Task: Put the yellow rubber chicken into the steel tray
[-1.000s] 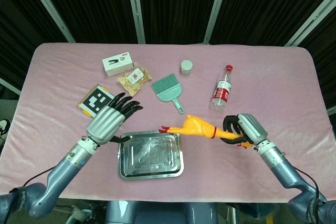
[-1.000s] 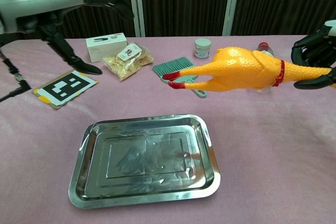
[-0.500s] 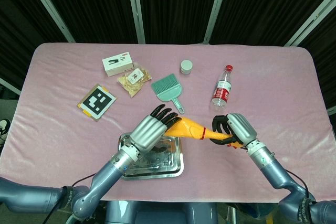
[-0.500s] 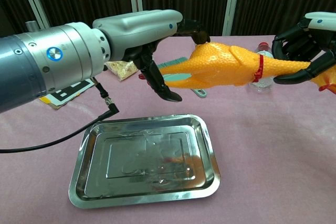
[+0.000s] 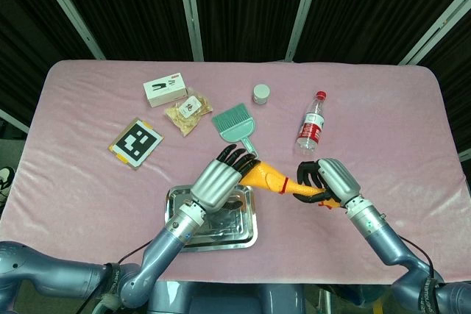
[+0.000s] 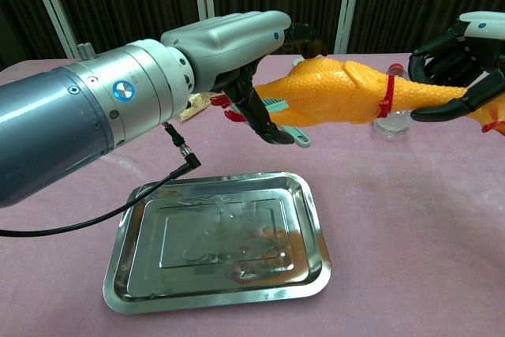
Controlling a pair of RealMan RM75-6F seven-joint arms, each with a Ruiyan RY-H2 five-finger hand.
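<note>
Wore glossy blue-grey shells along both forearms, narrowed to silver cuffs at the wrists. Carried a small round blue emblem on the left cuff, beside a thin black cable ending in an angled plug. Ended in a left hand (image 6: pixel 237 45) and a right hand (image 5: pixel 333 182) with pale silver-grey backs and black fingers (image 5: pixel 237 157). Showed a tiny blue dot on the left hand's back in the chest view.

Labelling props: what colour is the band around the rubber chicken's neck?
Red band, clearest in the chest view.
</note>
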